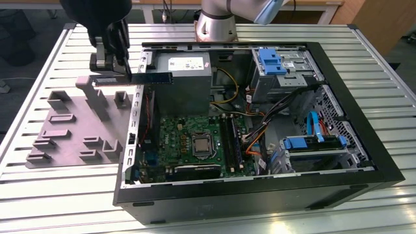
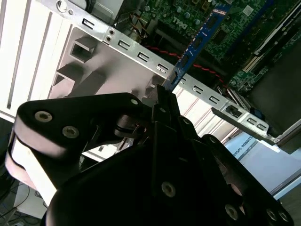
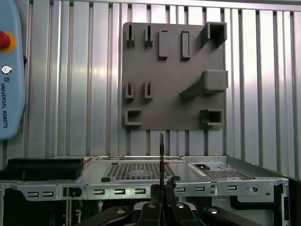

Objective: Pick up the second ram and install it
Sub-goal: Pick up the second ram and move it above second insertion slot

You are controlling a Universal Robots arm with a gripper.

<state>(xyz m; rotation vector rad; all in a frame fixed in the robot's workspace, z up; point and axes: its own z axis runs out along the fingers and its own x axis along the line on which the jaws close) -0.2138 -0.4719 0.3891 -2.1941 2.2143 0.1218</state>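
In the exterior view the arm's grey base (image 1: 217, 27) stands at twelve o'clock, with a pale blue joint (image 1: 270, 9) at one o'clock. The black wrist (image 1: 97, 12) sits at eleven o'clock, and the tool (image 1: 112, 74) hangs straight down from it. In both wrist views its jaws are pressed together, pinching the middle part of the memory stick (image 2: 194, 47), which juts toward three o'clock in the exterior view.

Ram (image 1: 146, 78): long thin blue board stick with small dark chips. Lifted in the air, gripped near the middle by the gripper (image 1: 110, 73). Level, standing on its long edge. One end reaches over the case (image 1: 138, 126) wall on the exterior view's left, above the tray (image 1: 71, 131) edge.
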